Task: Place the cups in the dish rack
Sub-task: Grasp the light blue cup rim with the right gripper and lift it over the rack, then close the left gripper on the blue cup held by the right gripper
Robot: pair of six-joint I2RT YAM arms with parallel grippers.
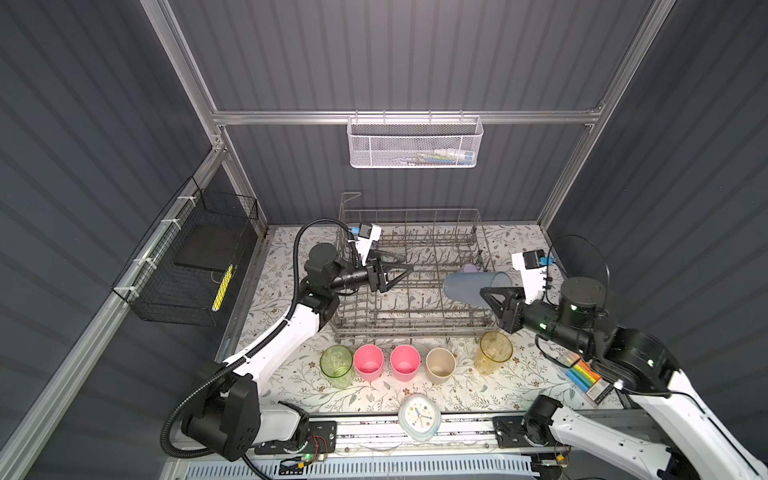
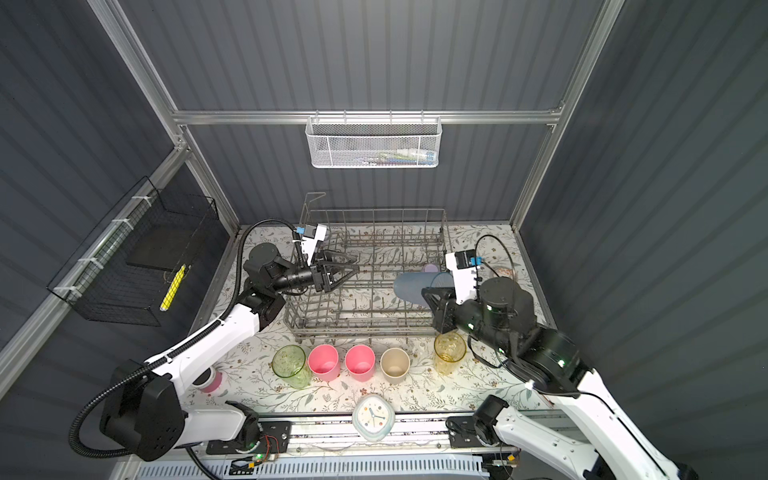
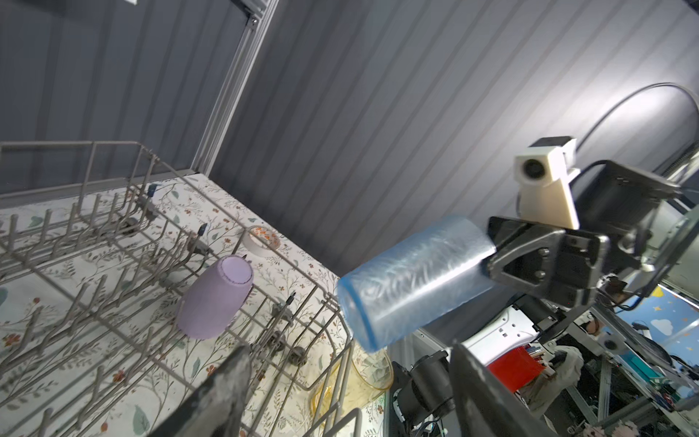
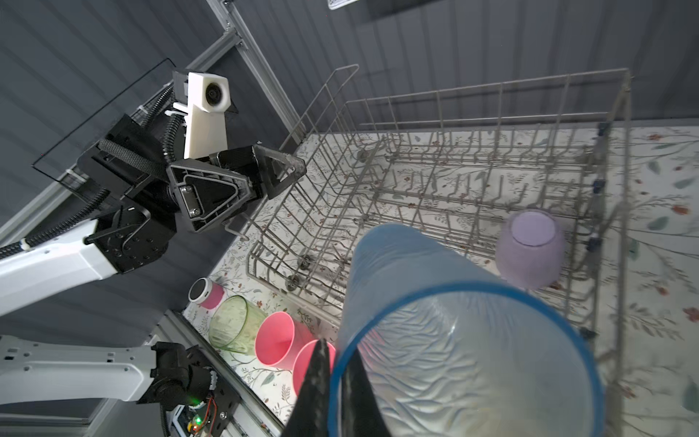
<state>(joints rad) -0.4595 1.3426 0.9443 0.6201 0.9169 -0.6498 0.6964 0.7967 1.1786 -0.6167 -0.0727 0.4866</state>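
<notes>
Floral tabletop (image 1: 528, 380) scene: right gripper (image 1: 486, 293) is pinching just the rim of the sideways blue cup (image 1: 463, 287) over the 3 o'clock wall of the dish rack (image 1: 411, 329), left gripper (image 1: 408, 267) gaping empty at 9, so a slip or wall-clip could topple the lavender cup (image 1: 470, 268) at 2.

An upturned lavender tumbler (image 1: 470, 268) stands inside the grey wire dish rack (image 1: 409, 328), near its right wall, a translucent blue tumbler (image 1: 465, 289) sideways above that wall. Five tumblers (image 1: 405, 362) stand in a row before the rack, a white clock (image 1: 419, 417) before them.
</notes>
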